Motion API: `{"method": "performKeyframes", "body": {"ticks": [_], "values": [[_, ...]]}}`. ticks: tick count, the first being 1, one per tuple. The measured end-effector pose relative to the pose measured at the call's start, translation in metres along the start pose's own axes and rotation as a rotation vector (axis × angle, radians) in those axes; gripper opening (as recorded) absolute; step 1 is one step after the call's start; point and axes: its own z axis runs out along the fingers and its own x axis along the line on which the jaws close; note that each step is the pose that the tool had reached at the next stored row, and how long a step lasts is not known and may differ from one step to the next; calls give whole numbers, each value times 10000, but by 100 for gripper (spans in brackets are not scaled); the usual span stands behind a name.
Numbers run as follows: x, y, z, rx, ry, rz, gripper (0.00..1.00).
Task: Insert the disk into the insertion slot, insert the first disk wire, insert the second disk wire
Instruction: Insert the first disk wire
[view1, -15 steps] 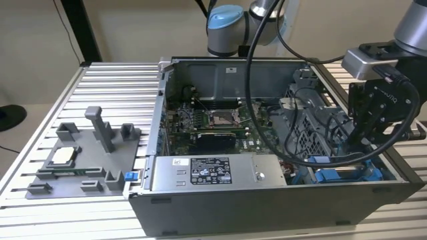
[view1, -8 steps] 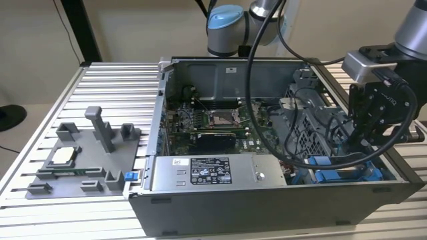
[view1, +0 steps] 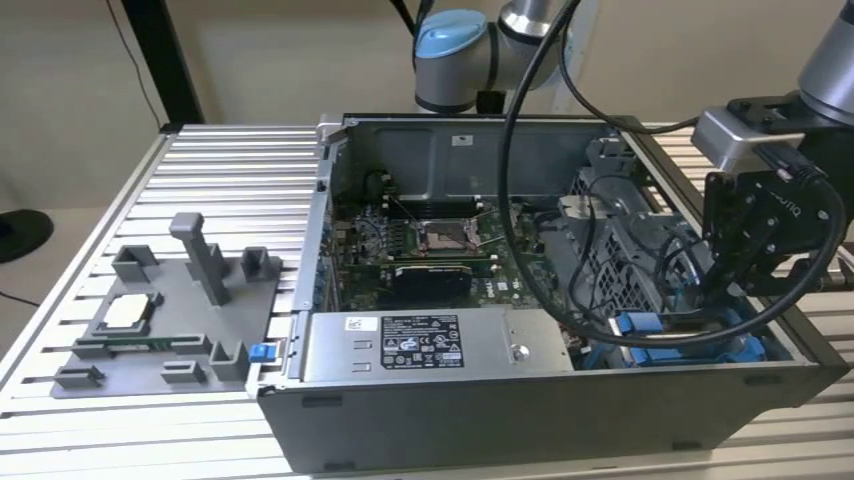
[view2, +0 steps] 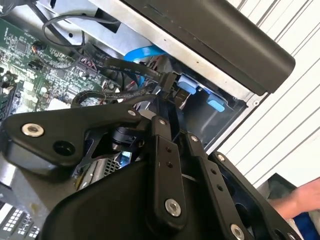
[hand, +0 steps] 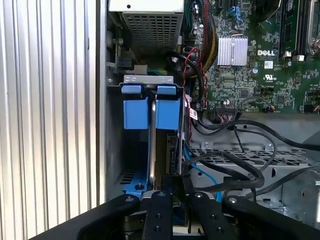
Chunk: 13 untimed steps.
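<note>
Progress check: I'd call the first step done. The disk (hand: 167, 115), in its blue frame, stands on edge down in its slot in the drive bay. That's the corner of the PC case (view1: 534, 400) closest to the surface's (view1: 227, 170) edge on the exterior view's right.

The gripper (view2: 171, 91) is lowered into that same corner, right above the blue tabs. Its jaws are nearly together and look pinched on the plug end of a black disk wire (view2: 132, 67), so my guess is we're on a wire step. I can't tell which wire it is, or whether the plug is seated. A few other black cables (hand: 240, 170) loop loosely over the metal cage beside the bay, so at least some of the wiring looks unfinished.

As for what's in the case: the motherboard (view1: 427, 240) lies flat on the floor, and the grey labelled power-supply box (view1: 414, 345) sits along the front wall. Over by the opposite edge of the surface there's a grey fixture tray (view1: 160, 330) holding a small square part (view1: 127, 312).
</note>
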Motion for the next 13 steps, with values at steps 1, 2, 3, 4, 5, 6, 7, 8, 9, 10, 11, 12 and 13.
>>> {"method": "performKeyframes", "body": {"ticks": [1,2,3,4,5,6,7,8,9,10,11,12,13], "values": [[0,0,0,0,0,1,0],[0,0,0,0,1,0,0],[0,0,-1,0,2,0,0],[-1,0,1,0,1,0,0],[-1,3,5,0,1,0,0],[-2,3,11,0,1,-1,0],[-2,3,18,0,0,-1,0],[-2,2,26,0,2,-1,0],[-2,3,34,0,1,-1,0],[-2,3,42,0,2,0,0],[-2,3,48,0,2,0,0],[-2,3,55,0,2,0,0],[-2,3,60,0,2,0,0]]}}
